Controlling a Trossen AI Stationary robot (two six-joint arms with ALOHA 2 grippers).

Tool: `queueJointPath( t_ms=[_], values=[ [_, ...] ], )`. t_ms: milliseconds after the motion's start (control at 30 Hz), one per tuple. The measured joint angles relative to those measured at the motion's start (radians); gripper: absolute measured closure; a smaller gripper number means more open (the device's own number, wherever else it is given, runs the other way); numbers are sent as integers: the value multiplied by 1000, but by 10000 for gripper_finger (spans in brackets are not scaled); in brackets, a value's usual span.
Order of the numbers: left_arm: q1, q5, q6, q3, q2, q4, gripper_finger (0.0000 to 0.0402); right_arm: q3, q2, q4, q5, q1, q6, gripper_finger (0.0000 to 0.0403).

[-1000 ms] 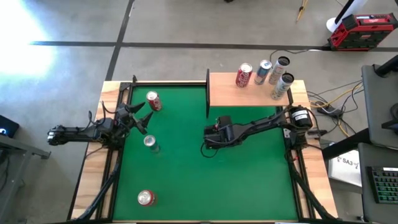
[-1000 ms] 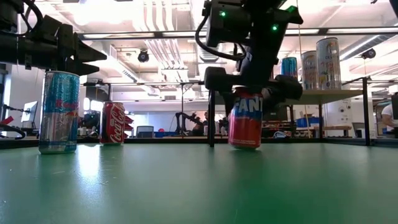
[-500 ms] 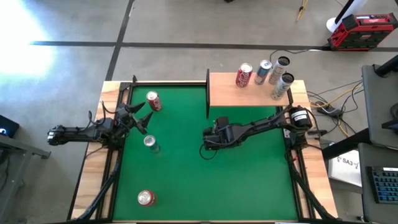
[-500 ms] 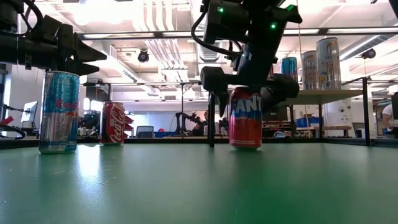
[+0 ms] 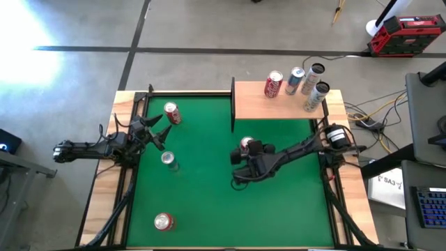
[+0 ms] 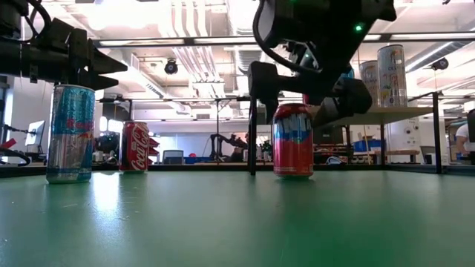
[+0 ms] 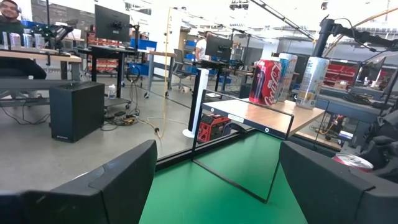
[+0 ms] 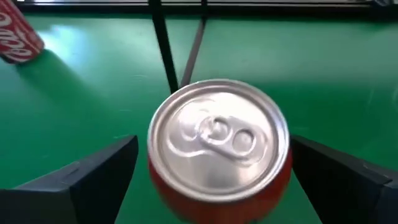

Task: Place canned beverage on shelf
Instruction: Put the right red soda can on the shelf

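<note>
The green tabletop (image 5: 209,202) is ringed by a narrow wooden border and thin black rails; its middle and near half lie mostly bare, leaving wide room between the two arms. The shelf (image 5: 279,108), a light-wood board with black posts, sits at the far right corner; its left third is bare, while four cans crowd the rest: a red Coca-Cola can (image 5: 273,84), a blue one, and two tall pale ones, their print too small to read from above. The right arm reaches in from the right edge; the right pincer (image 5: 242,159) hangs just over an upright red can (image 5: 246,144) near the shelf's front edge, fingers (image 8: 93,177) spread wide on either side of it and apart from its wall, holding nothing; the can stands on the felt, silver lid up; its blue lettering is turned half away in the low view and cannot be read. The left arm waits at the left edge; the left pincer (image 5: 155,130) stands partly open and empty. Near it, a red Coca-Cola can (image 5: 171,113) stands close to the far rail; a slim blue-and-silver can (image 5: 168,160) stands just inboard; a third red can (image 5: 164,222) sits near the front edge, its label unseen.
</note>
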Motion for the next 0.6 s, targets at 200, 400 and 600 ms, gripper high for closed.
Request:
queueJointPath(
  t_ms=[200,400,600],
  values=[
    [0,0,0,0,0,0,78,8,2,-3,-117,-12,9,3],
    [0,0,0,0,0,0,78,6,22,-14,-132,-11,120,3],
    [0,0,0,0,0,0,78,11,112,-24,-67,-11,149,3]
  ],
)
